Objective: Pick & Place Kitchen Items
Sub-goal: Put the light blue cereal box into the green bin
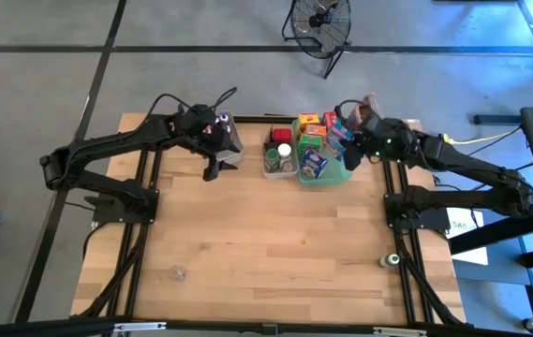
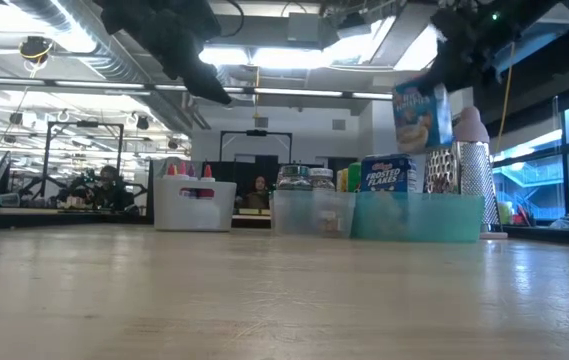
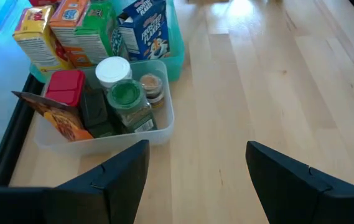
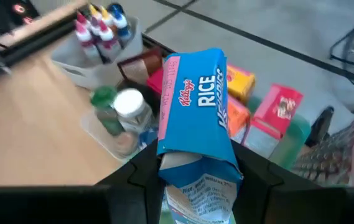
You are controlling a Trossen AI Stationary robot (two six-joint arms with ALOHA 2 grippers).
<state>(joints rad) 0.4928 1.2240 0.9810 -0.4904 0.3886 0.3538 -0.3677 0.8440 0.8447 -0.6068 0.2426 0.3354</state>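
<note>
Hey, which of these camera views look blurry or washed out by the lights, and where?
Low view: ceiling lights glare white, both arms are dark silhouettes, and the near tabletop is soft. Right wrist view: the blue cereal box held in the right gripper is fairly sharp, but the far bottles blur. High view: even light. Left wrist view: mild glare on the wood.

Bins: three in a row along the far table edge.
Left bin (image 1: pixel 231 134): bottles (image 4: pixel 100 25) inside, left gripper (image 1: pixel 214 167) above it.
Middle bin (image 3: pixel 162 127): jars (image 3: pixel 127 99) inside.
Tray (image 1: pixel 330 178): rightmost, touching the middle bin, boxes (image 3: pixel 65 31) upright inside.
Right gripper (image 1: pixel 352 159): above the tray's right end, holding a cereal box (image 4: pixel 196 118).
Grater (image 2: pixel 472 168): behind the tray.
</note>
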